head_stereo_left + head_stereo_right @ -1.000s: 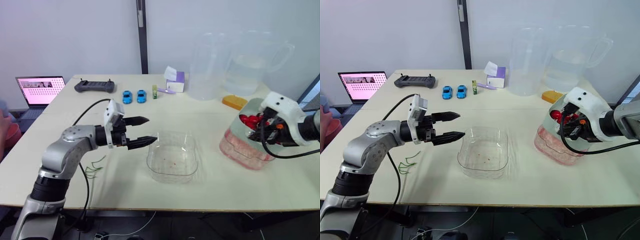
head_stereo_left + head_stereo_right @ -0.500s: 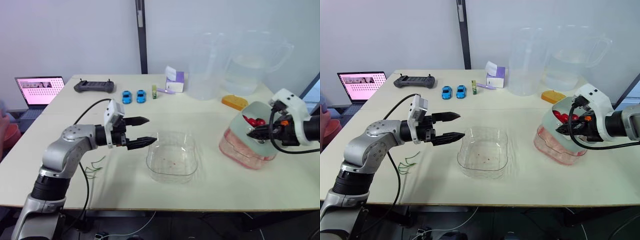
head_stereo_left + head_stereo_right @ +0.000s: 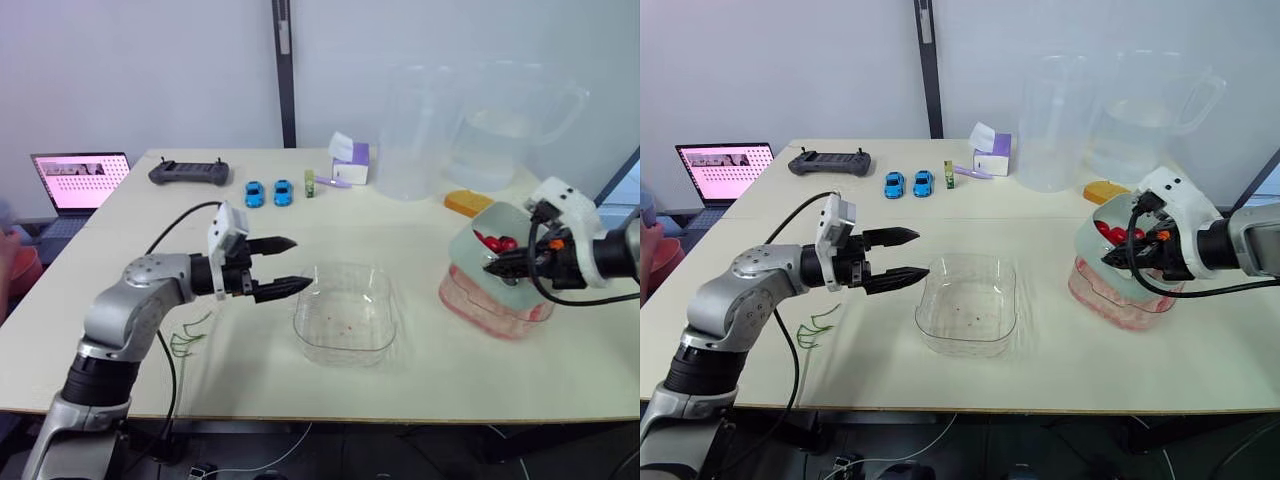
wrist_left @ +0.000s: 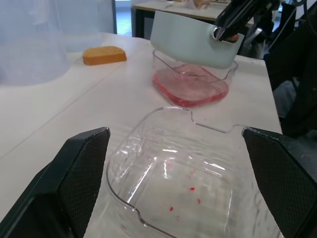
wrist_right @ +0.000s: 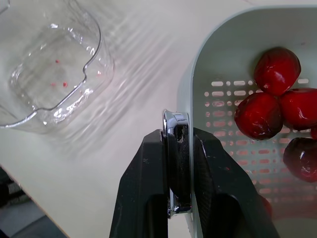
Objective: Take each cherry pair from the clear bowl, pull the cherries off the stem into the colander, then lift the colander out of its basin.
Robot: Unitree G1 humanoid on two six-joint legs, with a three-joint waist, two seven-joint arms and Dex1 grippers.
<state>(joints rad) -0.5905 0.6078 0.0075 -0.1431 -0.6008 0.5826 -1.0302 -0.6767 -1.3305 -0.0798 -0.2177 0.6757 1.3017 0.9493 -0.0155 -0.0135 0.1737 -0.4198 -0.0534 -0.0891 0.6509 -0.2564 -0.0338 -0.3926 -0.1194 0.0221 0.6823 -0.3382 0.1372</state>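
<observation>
The pale green colander (image 3: 512,268) holds several red cherries (image 5: 277,94) and sits tilted, raised over its pink-tinted clear basin (image 3: 490,308). My right gripper (image 3: 491,268) is shut on the chrome handle (image 5: 176,163) at the colander's rim. The clear bowl (image 3: 345,315) stands at mid table and holds nothing but red specks. Just to its left my left gripper (image 3: 303,262) hovers open with nothing between its fingers. In the left wrist view the colander (image 4: 190,42) hangs above the basin (image 4: 190,84).
Green stems (image 3: 190,335) lie on the table under my left arm. At the back are a laptop (image 3: 80,180), a black controller (image 3: 188,173), two blue toy cars (image 3: 268,193), a purple box (image 3: 350,160), large clear pitchers (image 3: 480,130) and an orange block (image 3: 468,203).
My right gripper has stayed shut on the colander's rim handle and turned a little, and the colander has turned with it. The left arm has barely moved.
</observation>
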